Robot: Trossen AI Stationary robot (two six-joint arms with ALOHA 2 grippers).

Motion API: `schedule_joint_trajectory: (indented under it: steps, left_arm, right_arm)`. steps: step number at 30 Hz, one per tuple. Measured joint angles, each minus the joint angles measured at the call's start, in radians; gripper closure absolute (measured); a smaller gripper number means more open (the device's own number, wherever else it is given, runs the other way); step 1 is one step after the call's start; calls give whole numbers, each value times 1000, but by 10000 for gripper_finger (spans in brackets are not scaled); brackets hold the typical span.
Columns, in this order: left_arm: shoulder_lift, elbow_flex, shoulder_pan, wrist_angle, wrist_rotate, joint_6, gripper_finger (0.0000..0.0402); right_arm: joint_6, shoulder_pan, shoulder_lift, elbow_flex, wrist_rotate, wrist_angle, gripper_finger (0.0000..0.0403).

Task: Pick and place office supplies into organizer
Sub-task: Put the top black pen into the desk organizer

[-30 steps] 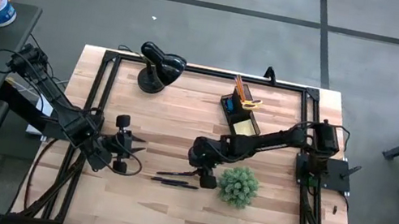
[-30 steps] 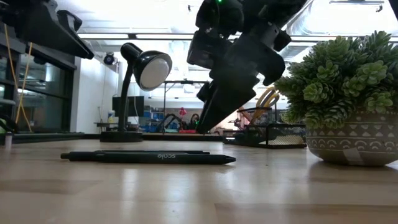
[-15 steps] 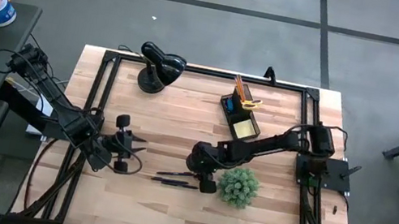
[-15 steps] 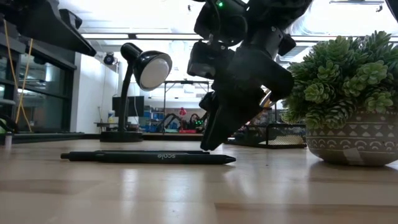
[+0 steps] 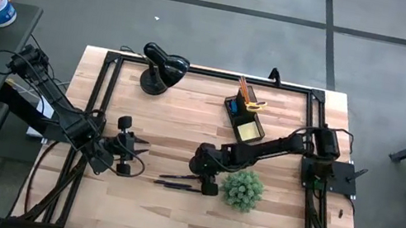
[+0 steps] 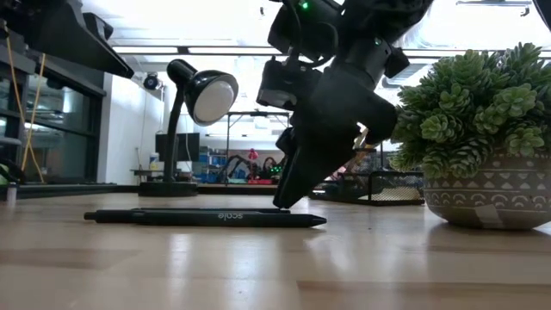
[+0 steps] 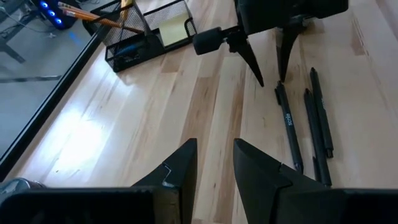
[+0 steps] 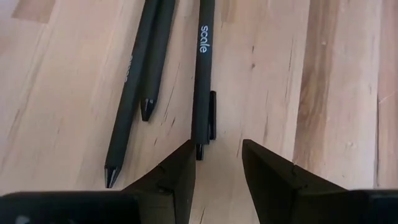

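We see pens [image 5: 178,182] mid-table, plant [image 5: 242,189] right of them, organizer [image 5: 242,114] and lamp [image 5: 162,67] along the table's [image 5: 168,217] far edge.

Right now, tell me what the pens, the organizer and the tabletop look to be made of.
Pens: matte black, probably plastic; dull barrel, white printed lettering.
Organizer: black wire mesh, likely metal; you see through its walls.
Tabletop: light wood planks with visible grain and a slight sheen, seemingly sealed.
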Motion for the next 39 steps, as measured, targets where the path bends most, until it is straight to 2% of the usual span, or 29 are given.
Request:
schedule_joint_trajectory:
  steps: [14, 23, 39]
  left_arm:
    - [0, 0, 0, -11, 0, 3, 309]
    - [0, 0, 0, -10, 1, 2, 309]
    - [0, 0, 0, -10, 2, 2, 309]
  right_arm:
    - [65, 39, 19, 1, 46, 32, 274]
    - [57, 40, 52, 48, 47, -4, 274]
    - [77, 40, 52, 51, 53, -64, 276]
